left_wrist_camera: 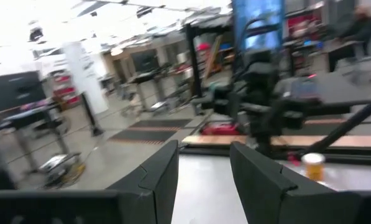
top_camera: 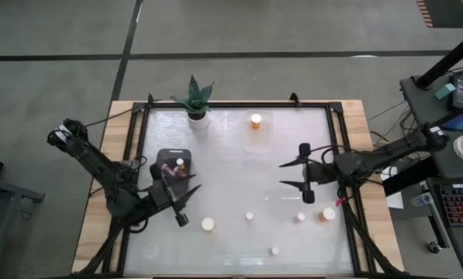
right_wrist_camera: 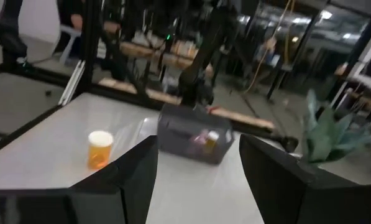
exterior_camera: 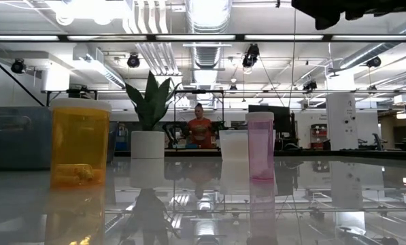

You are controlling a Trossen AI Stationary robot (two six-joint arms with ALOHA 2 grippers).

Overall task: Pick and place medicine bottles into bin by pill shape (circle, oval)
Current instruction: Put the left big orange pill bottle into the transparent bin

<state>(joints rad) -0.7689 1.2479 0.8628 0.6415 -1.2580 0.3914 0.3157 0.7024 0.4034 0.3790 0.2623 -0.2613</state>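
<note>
Seen from above, the left pincer [top_camera: 186, 203] sits at the lower left of the frame, just below the dark bin [top_camera: 171, 164], with its fingers apart and nothing between them. The dark bin already has a bottle or two in it. A wide orange bottle [top_camera: 209, 224] with a white cap stands just right of that pincer. It could get bumped and roll if the arm swings low. Farther right, small white-capped bottles [top_camera: 250, 216] are dotted along the lower middle of the tabletop [top_camera: 239, 163]. One orange bottle [top_camera: 256, 119] stands at the top middle, maybe inside a clear tray that is too faint to be sure of. A plant pot [top_camera: 198, 118] is at the upper left. The right pincer [top_camera: 295, 174] hangs at the middle right, wide apart and holding nothing. Two bottles [top_camera: 327, 214] stand below it. Pill shapes are hard to see from here, so a bottle could land in the wrong bin.
</note>
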